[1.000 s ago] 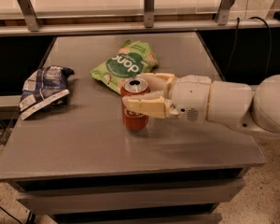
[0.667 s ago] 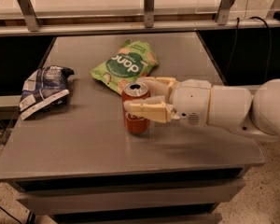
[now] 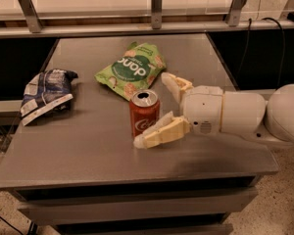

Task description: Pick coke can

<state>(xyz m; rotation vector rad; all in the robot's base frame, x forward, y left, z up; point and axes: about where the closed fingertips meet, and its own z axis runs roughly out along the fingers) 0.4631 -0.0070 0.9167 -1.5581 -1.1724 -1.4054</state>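
Grip the upright coke can, standing mid-tabletop near the green snack bag, at mid-body with the gripper, whose jaws stand wide either side of it; expect light, slick, easily dented walls.

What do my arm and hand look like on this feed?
The hand, beside the can, has two cream, wedge-shaped fingers on a rounded white wrist. The arm behind is smooth, white, bulbous segments; no cables show on it.

Green bag toward the far edge reads "dang", upside down; coke can, mid-tabletop inside the spread claw, shows white script.
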